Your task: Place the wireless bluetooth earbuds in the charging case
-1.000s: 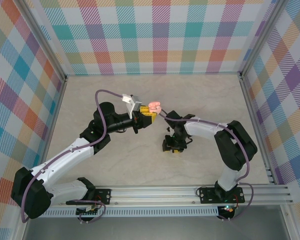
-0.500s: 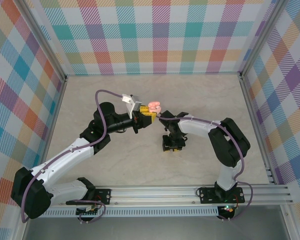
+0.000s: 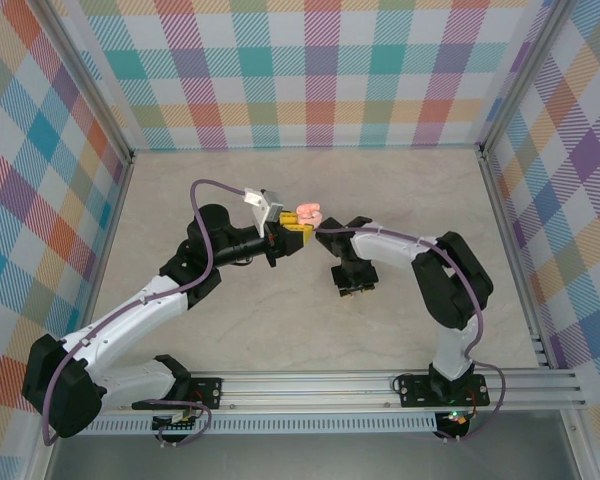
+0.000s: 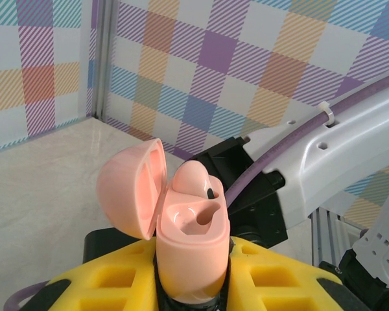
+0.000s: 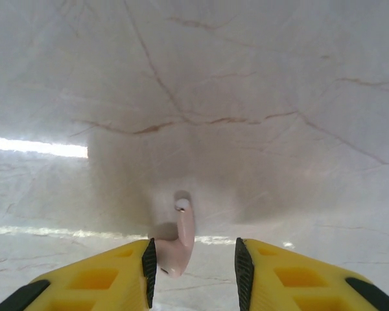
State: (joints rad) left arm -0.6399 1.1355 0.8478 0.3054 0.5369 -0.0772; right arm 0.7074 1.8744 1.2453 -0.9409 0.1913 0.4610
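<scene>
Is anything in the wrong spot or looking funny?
One pale pink stemmed earbud lies loose on the marble table, between the right gripper's open jaws. The open pale pink charging case holds one bud; its other socket is empty.

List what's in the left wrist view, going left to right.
The open lid → the pink charging case it hinges on → the right arm's white link.
</scene>
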